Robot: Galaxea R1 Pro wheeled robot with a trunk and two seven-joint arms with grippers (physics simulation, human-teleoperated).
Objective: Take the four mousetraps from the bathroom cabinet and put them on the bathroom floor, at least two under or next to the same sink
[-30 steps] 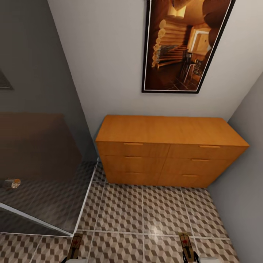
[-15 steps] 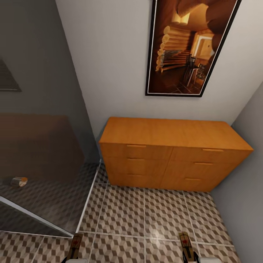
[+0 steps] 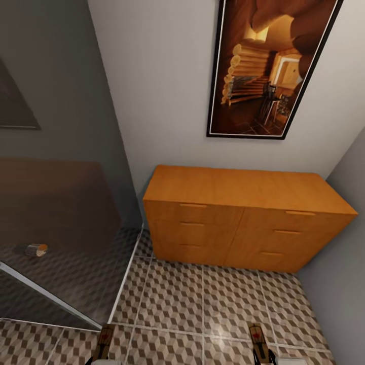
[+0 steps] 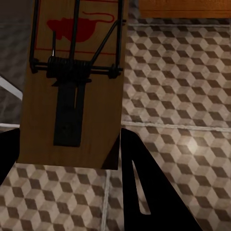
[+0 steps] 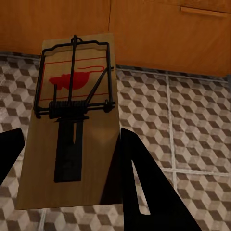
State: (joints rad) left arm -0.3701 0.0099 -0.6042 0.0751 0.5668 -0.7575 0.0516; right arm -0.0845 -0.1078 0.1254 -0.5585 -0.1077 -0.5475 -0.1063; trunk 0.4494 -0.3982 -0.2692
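Two mousetraps are in hand, each a small brown wooden slab with a red mouse print and a black wire spring. My left gripper (image 4: 67,144) is shut on one mousetrap (image 4: 72,86), seen low in the head view (image 3: 105,340). My right gripper (image 5: 70,144) is shut on the other mousetrap (image 5: 72,120), also low in the head view (image 3: 257,338). Both hang above the bathroom floor (image 3: 203,304) of cube-patterned tiles. The cabinet (image 3: 248,223), an orange wooden chest of drawers, stands shut against the far wall. The bathroom sink is out of view.
A glass shower partition (image 3: 66,238) with a white frame runs along the left, with a small cylindrical object (image 3: 36,249) behind it. A framed picture (image 3: 268,66) hangs above the cabinet. A grey wall (image 3: 339,284) closes in on the right.
The whole picture has shifted a little right and down, so the camera has moved. Both grippers stay shut on their mousetraps at the same place in the view.
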